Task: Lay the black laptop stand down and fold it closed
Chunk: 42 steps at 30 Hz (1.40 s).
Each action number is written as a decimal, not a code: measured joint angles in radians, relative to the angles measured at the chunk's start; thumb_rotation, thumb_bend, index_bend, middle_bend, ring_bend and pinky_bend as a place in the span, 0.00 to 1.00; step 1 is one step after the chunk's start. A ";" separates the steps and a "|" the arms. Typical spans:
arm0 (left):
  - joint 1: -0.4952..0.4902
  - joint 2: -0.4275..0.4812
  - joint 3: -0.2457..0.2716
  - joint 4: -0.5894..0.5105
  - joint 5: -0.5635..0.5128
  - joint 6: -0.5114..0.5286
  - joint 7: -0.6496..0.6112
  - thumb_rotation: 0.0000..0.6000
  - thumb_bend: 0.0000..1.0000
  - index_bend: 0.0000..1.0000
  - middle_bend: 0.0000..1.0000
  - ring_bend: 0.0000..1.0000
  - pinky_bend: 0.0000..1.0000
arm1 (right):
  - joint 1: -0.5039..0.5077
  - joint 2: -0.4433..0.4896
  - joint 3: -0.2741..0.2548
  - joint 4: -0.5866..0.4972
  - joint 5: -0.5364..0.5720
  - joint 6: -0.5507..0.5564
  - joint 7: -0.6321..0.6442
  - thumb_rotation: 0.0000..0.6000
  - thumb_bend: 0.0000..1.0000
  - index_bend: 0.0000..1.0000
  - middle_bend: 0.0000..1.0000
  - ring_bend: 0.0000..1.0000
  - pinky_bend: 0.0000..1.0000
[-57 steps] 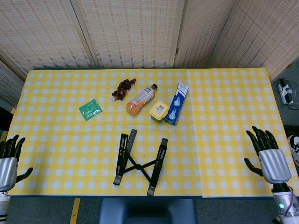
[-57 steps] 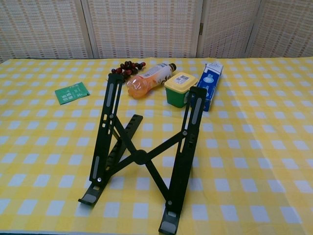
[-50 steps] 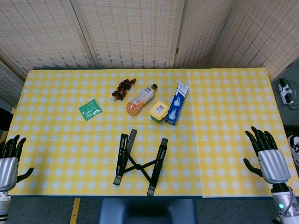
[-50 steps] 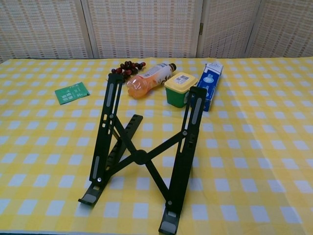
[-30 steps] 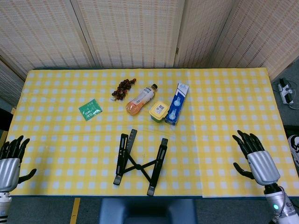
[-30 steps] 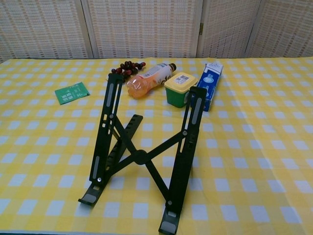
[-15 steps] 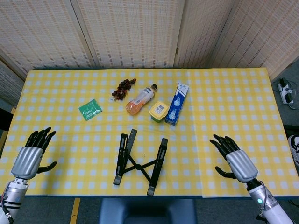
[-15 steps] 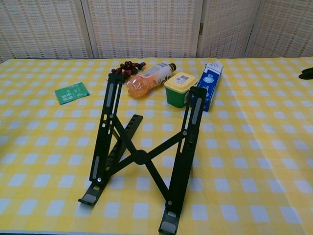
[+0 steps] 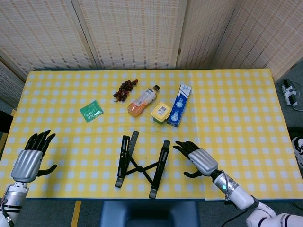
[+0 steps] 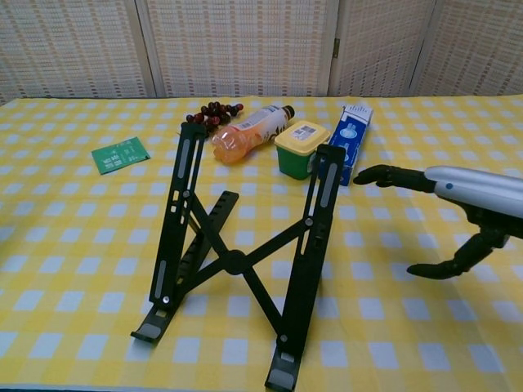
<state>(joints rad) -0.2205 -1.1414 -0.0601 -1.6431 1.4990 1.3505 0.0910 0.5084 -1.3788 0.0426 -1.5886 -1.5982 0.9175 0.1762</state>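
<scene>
The black laptop stand (image 10: 237,261) is standing propped open near the front edge of the table (image 9: 236,104), its two rails rising and its crossed braces spread, so nothing of the job is showing as done: it is not lying down and not folded. The right hand (image 10: 458,212) is hovering just right of the stand's right rail, fingers apart and holding nothing, not touching it. The left hand (image 9: 29,158) is hanging well left of the stand near the table's edge, also spread and holding nothing. My read: both the tipping down and the folding are waiting to be done, with the right hand looking best placed to start. Behind the stand, an orange drink bottle (image 9: 142,100), a yellow-lidded tub (image 9: 161,112) and a blue carton (image 9: 179,105) are lying in a row, with dark grapes (image 9: 125,89) and a green packet (image 9: 91,111) further left of them. Labels are showing on the bottle, tub lid and carton, but the print is too small to read.
</scene>
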 measured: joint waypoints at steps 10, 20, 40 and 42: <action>0.014 0.003 0.012 0.006 -0.008 0.014 -0.012 1.00 0.22 0.03 0.01 0.00 0.00 | 0.080 -0.070 0.029 0.016 0.049 -0.070 0.152 1.00 0.28 0.00 0.00 0.06 0.00; 0.018 -0.001 0.018 0.014 -0.008 0.020 -0.021 1.00 0.22 0.03 0.01 0.00 0.00 | 0.150 -0.119 0.076 0.001 0.154 -0.153 0.386 1.00 0.28 0.00 0.00 0.05 0.00; 0.010 -0.007 0.017 0.030 -0.017 0.009 -0.020 1.00 0.22 0.03 0.01 0.00 0.00 | 0.330 -0.266 0.224 0.170 0.314 -0.253 0.318 1.00 0.28 0.00 0.02 0.07 0.00; 0.009 -0.007 0.017 0.030 -0.015 0.009 -0.023 1.00 0.22 0.03 0.01 0.00 0.00 | 0.343 -0.264 0.231 0.167 0.312 -0.259 0.308 1.00 0.28 0.00 0.02 0.07 0.00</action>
<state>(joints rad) -0.2113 -1.1486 -0.0432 -1.6132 1.4840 1.3591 0.0678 0.8514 -1.6426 0.2736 -1.4213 -1.2862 0.6582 0.4844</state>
